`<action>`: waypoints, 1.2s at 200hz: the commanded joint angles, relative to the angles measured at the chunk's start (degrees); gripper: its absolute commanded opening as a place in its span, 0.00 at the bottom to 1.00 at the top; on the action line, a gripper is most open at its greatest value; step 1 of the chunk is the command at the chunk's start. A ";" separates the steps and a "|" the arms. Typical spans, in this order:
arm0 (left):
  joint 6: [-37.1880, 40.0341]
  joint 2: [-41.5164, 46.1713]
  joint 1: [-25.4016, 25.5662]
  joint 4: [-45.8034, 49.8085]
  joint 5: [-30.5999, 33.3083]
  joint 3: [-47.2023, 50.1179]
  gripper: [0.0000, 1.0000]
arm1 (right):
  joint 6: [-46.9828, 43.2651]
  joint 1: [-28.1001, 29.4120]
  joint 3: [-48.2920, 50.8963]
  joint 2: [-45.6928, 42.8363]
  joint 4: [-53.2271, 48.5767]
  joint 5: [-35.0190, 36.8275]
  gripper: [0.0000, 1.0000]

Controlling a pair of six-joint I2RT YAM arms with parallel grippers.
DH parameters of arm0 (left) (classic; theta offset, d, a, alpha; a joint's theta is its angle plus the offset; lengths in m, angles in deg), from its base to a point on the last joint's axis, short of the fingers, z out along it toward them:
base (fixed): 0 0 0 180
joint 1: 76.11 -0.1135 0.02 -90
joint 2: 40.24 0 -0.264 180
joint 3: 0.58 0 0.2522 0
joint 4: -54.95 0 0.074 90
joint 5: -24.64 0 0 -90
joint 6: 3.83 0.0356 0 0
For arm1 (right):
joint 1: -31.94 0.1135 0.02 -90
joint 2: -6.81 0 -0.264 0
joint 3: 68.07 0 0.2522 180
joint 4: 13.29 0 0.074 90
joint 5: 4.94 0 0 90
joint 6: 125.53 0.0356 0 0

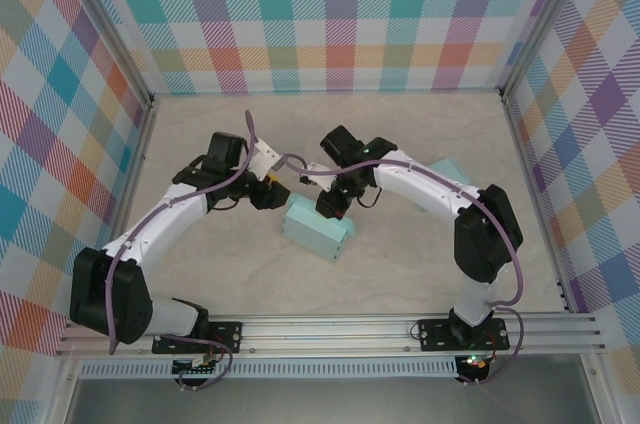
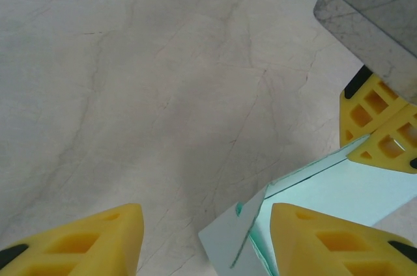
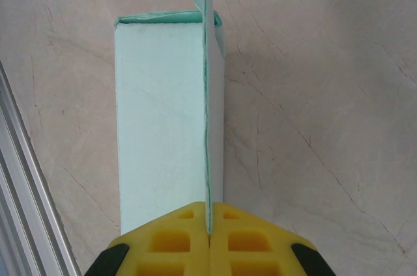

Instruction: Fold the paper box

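From my seat, nearest is the metal rail (image 1: pixel 330 329) at the table's front edge, with both arms reaching inward from it. Just past that, in the middle of the pale table (image 1: pixel 200 114), sits the pale green box (image 1: pixel 318 227), lying slightly askew.

My right gripper (image 1: pixel 330 209) is above the box's far side. Its wrist camera shows the yellow fingers pressed flat together (image 3: pixel 210 220) on the top edge of one thin upright wall of the box (image 3: pixel 163 113), so it is pinching that wall. The box's flat top lies to the left of it.

My left gripper (image 1: pixel 278 194) is at the box's left end. On its wrist camera the jaws stand well apart (image 2: pixel 205 250), gripping nothing. A loose corner flap (image 2: pixel 228 240) of the box pokes up between them, close to the right-hand finger (image 2: pixel 326 237).

Further back, a second pale green piece (image 1: pixel 450 172) lies behind the right arm, and checked walls (image 1: pixel 340 14) close the space.
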 commanded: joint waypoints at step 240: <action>-4.55 4.29 5.19 -5.65 3.82 6.31 0.07 | 24.87 -3.74 8.42 -17.92 7.94 9.82 0.55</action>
